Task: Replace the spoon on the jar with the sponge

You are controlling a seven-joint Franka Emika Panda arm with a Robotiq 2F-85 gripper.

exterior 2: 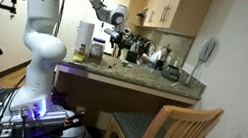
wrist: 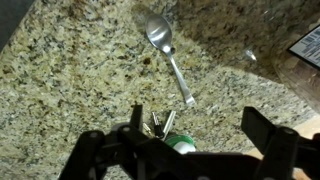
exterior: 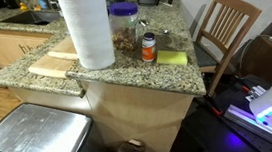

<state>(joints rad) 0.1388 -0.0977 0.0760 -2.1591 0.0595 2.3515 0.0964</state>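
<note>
The gripper [wrist: 180,135] hangs over the counter [wrist: 70,70] with its jaws spread wide and nothing between its fingers [wrist: 100,150]. Just ahead of it in the wrist view the spoon [wrist: 165,48] lies flat on the stone, its handle end nearest the gripper and its bowl farther off; the fingers do not touch it. The spoon rests beside the jar [wrist: 303,60], whose label shows at that view's edge. In an exterior view the jar [exterior: 124,29] stands upright with its purple lid on. The sponge [exterior: 171,57] lies flat in front of the jar, toward the counter's edge. A small orange bottle [exterior: 148,48] stands between sponge and jar. A paper towel roll [exterior: 88,28] stands just beside the jar.
</note>
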